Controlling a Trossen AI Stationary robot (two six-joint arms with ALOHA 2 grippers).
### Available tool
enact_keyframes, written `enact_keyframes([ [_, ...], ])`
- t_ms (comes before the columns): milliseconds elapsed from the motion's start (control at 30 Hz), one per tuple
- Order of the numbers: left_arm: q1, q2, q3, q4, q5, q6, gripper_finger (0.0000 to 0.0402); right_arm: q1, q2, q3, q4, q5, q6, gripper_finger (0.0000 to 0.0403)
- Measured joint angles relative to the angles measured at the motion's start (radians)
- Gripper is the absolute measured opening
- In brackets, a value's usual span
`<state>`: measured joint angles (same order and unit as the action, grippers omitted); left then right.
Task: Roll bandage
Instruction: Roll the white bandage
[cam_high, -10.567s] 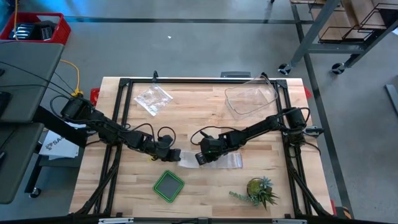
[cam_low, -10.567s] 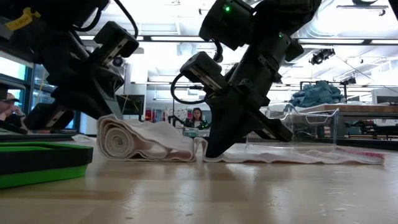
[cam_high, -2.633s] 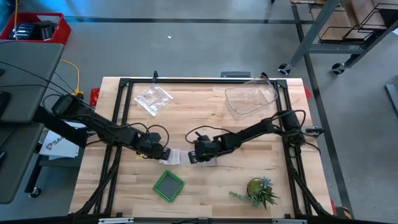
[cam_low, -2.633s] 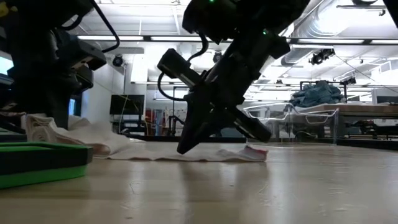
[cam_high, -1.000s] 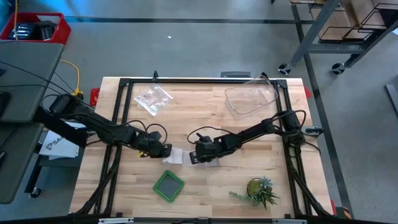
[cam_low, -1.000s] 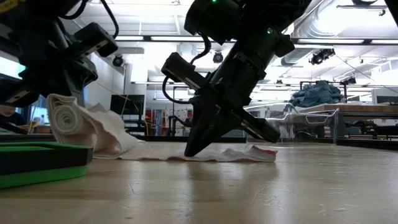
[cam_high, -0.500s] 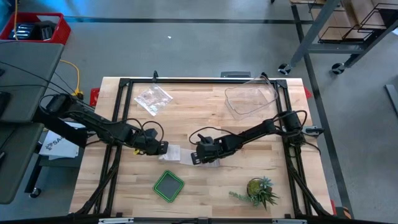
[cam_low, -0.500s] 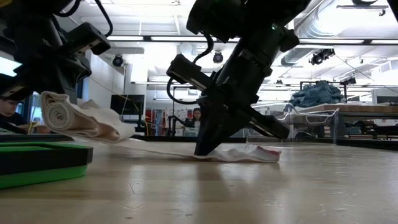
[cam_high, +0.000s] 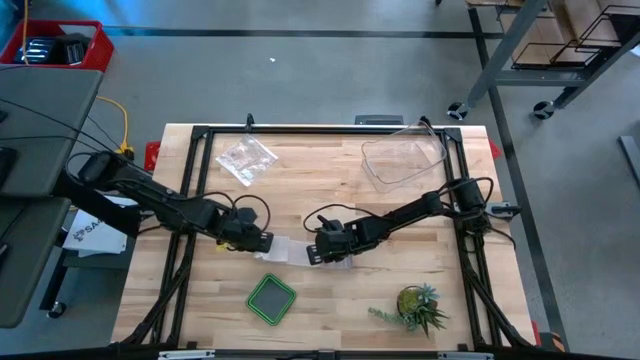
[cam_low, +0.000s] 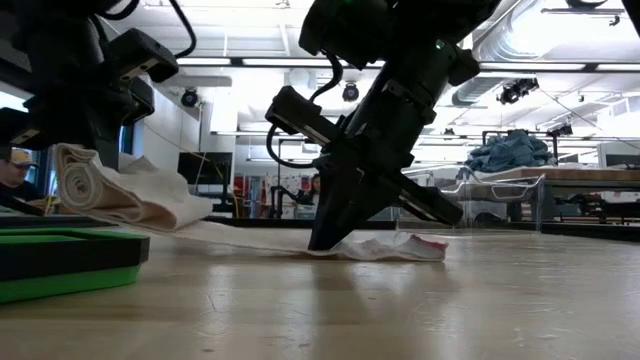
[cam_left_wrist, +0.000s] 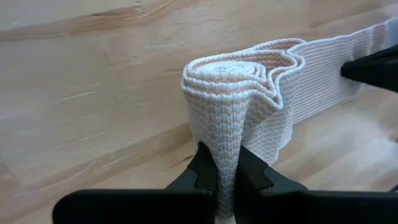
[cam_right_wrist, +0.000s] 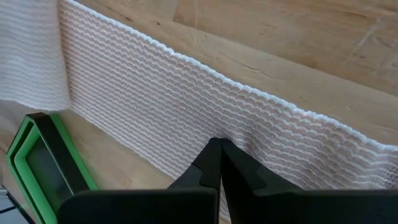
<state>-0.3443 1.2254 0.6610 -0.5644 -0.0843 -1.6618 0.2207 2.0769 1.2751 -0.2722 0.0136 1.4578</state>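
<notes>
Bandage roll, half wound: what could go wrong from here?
1. The left gripper pinches only the outer layers of the bandage, and the coil already looks loose and lopsided; it may unwind or slip out.
2. The right gripper pins the flat strip with shut tips alone; a harder pull could drag the strip free.
3. The green tray lies close by; the strip might snag on it.

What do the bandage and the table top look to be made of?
The bandage: soft woven or knitted white gauze, matte; an open ribbed weave shows, and it folds limply where the left gripper pinches it. The table top: pale wood planks, apparently butcher-block, smooth with a low sheen; grain lines and plank joints are visible.
</notes>
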Motion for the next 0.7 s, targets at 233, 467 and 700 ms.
enact_keyframes([
  [233,0.008,0.099,0.053,0.054,-0.002,-0.001,0.0008,0.0,0.0,0.0,0.003,-0.002,0.0,0.0],
  [467,0.012,0.137,0.076,0.1,-0.011,-0.008,0.0016,0.0,0.0,0.0,0.004,0.0,0.002,0.0],
  [700,0.012,0.136,0.076,0.182,-0.033,0.007,0.0045,0.0,0.0,0.0,0.004,0.001,0.002,0.0],
])
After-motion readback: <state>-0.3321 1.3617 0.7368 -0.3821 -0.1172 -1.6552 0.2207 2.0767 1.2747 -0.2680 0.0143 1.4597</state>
